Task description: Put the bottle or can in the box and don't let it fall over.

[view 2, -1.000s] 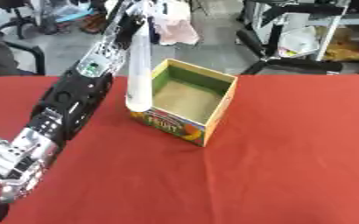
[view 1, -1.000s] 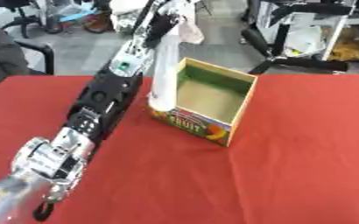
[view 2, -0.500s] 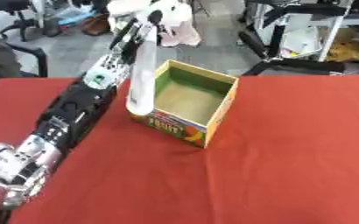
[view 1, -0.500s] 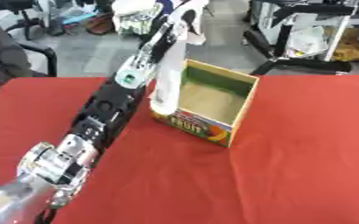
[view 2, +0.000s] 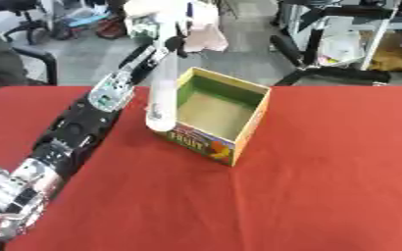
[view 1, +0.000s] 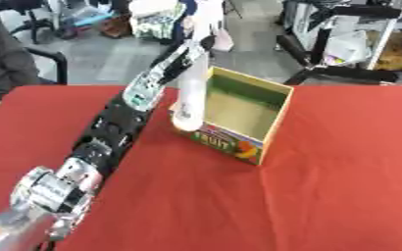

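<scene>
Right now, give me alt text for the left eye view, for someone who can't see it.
The robot's left hand holds a tall white bottle upright at the near-left wall of an open cardboard box, its base not yet inside. The box, green inside with a fruit label on its front, sits on a red table. The right hand is out of view.

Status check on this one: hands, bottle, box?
Left hand shut on pale bottle, held above the table beside the box. Box open, nothing in it. Right hand not in view.

Red cloth-covered table (view 1: 341,186); yellow-rimmed open cardboard box (view 1: 277,115), green interior, fruit-print front; tall white plastic bottle (view 2: 162,93).
</scene>
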You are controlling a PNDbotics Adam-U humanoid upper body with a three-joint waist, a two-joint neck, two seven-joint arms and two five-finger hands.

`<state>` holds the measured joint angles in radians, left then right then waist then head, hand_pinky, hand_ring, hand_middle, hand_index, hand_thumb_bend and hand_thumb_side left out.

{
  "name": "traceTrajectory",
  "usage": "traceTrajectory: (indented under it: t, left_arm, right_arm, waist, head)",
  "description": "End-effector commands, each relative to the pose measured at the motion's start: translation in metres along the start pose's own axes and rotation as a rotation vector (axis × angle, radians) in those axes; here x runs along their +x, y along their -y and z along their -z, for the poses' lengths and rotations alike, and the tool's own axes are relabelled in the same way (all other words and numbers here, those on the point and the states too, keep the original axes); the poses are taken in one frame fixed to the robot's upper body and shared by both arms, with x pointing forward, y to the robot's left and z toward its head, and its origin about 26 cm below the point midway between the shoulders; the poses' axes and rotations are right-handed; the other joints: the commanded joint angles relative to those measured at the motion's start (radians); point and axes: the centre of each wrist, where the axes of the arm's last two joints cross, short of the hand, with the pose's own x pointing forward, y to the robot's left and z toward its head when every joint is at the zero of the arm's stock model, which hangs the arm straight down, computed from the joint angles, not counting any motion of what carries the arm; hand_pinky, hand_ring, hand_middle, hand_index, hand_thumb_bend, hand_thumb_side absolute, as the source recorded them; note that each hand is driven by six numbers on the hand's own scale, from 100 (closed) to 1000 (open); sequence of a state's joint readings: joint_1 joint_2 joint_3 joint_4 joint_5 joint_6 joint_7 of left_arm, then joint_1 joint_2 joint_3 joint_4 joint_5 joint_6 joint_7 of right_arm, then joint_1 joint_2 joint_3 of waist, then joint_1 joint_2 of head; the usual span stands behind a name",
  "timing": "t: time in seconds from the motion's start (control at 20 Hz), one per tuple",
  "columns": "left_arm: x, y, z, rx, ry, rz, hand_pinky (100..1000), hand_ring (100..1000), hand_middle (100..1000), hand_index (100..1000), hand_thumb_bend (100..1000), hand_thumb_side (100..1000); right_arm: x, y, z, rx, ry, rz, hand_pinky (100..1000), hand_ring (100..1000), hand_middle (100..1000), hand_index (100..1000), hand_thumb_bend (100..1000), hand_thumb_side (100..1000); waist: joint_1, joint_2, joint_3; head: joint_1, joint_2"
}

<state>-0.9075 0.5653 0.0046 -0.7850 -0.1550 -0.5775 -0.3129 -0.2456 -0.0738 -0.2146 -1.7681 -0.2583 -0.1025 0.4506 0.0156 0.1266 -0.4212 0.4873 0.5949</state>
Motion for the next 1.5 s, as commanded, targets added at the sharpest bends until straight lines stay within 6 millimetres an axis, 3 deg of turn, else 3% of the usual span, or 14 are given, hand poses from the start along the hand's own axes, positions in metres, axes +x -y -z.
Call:
traceTrajectory:
  t: [0.05,0.5,0.9,1.15,1.35,1.5]
  left_arm:
    - [0.001,-0.017,-0.003,-0.032,-0.051,0.105,782,1000,1000,1000,187,1000]
    - [-0.003,-0.01,-0.003,-0.064,-0.117,0.228,788,1000,1000,1000,147,1000]
    - [-0.001,-0.013,-0.013,0.001,-0.075,0.183,743,1000,1000,1000,135,1000]
    - [0.016,-0.019,-0.051,0.11,0.018,-0.044,651,1000,1000,1000,151,956]
    - [0.049,-0.021,-0.089,0.156,0.103,-0.256,641,1000,1000,1000,140,885]
    - [0.07,-0.011,-0.117,0.186,0.152,-0.347,636,1000,1000,1000,138,857]
  right_arm:
    - [0.008,0.003,0.003,0.008,0.019,-0.032,796,1000,1000,925,100,536]
    - [0.007,0.004,0.002,0.005,0.017,-0.033,795,1000,1000,924,100,538]
    - [0.007,0.005,0.0,-0.001,0.01,-0.041,794,1000,1000,923,100,537]
    - [0.008,0.015,-0.01,-0.031,-0.013,-0.08,792,1000,1000,922,100,538]
    - [0.007,0.022,-0.019,-0.046,-0.042,-0.111,790,1000,1000,921,100,541]
    - [0.007,0.027,-0.027,-0.057,-0.059,-0.131,789,1000,1000,921,100,542]
  waist:
    - [-0.005,-0.016,0.002]
    - [-0.005,-0.017,0.005]
    - [-0.007,-0.021,0.021]
    - [0.004,-0.029,0.07]
    - [0.016,-0.033,0.12]
    - [0.02,-0.035,0.157]
  head:
    - [-0.003,-0.01]
    - [0.005,-0.009]
    - [0.002,-0.007]
    - [-0.024,0.006]
    - [-0.046,0.015]
    - [-0.061,0.028]
